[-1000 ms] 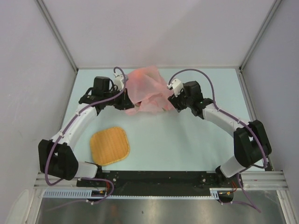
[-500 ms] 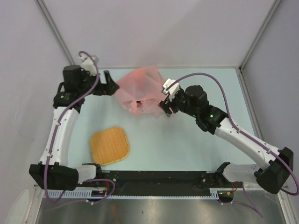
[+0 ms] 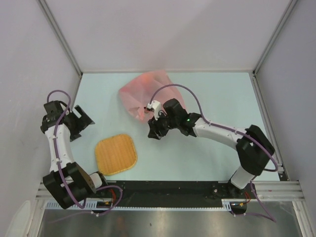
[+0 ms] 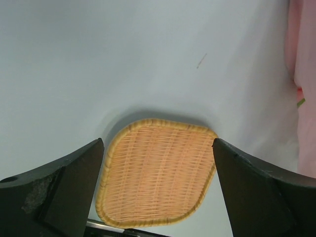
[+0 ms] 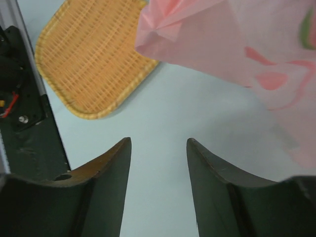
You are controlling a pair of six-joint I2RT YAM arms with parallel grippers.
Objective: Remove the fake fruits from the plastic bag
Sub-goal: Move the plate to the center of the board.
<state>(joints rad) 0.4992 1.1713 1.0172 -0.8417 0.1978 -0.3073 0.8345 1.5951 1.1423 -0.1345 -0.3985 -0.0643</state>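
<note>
Top view: crinkly pink translucent plastic bag lies just ahead of the right pincer. Left wrist: left pincer gapes empty over a flat woven orange-tan mat. Right wrist: jaws apart, empty; glossy red and green fake fruits show through the film ahead. I'd pinch a bottom fold and lift
</note>
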